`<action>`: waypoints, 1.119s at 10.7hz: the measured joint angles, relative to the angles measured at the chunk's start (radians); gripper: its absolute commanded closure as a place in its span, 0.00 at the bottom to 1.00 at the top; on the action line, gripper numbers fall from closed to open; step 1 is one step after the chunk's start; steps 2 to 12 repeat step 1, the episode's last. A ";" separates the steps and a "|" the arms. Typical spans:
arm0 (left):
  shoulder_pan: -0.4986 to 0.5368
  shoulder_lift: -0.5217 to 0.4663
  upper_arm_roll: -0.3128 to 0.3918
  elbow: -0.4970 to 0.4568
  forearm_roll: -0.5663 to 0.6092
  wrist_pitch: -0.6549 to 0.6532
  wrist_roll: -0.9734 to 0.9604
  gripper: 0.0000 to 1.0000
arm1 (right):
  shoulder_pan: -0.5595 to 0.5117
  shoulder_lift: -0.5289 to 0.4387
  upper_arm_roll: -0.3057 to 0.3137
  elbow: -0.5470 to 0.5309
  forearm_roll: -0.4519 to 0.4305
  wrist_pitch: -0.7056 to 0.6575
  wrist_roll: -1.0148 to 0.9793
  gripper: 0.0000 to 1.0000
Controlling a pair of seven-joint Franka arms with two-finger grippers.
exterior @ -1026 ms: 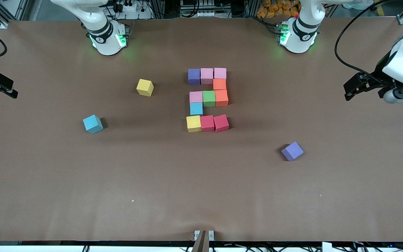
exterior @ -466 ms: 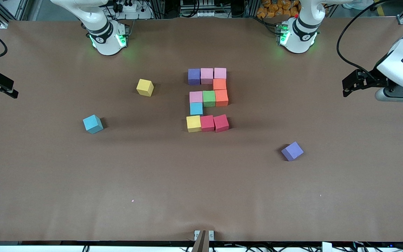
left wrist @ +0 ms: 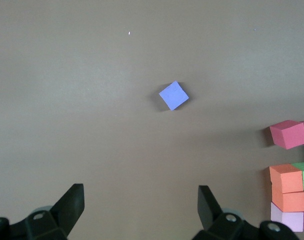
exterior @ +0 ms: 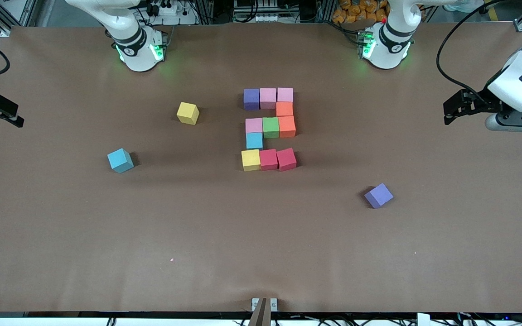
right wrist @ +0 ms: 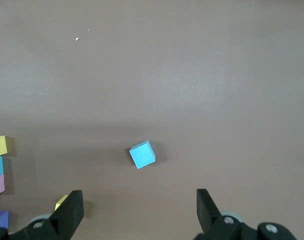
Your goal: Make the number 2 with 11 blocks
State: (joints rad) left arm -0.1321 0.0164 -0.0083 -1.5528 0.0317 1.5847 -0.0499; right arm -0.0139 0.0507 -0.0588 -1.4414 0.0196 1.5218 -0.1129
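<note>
You have the number 2 (exterior: 269,129) laid out in multicoloured blocks mid-desk (exterior: 261,244), midway between the two arm bases. Three loose blocks lie apart from it: a yellow block (exterior: 187,113) and a light blue block (exterior: 120,160) toward the right arm's end, a purple block (exterior: 379,195) toward the left arm's. Your left gripper (exterior: 452,112) and right gripper (exterior: 3,115) hang over their desk ends, both released and holding nothing.

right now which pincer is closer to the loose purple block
Left. The left pincer hangs open over the left arm's end of the table, nearest the loose purple block. The right pincer hangs open over the right arm's end, much farther off.
</note>
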 measured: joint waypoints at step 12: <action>0.000 0.000 0.000 0.000 0.000 0.000 0.000 0.00 | -0.001 0.000 -0.001 -0.001 0.000 0.000 0.000 0.00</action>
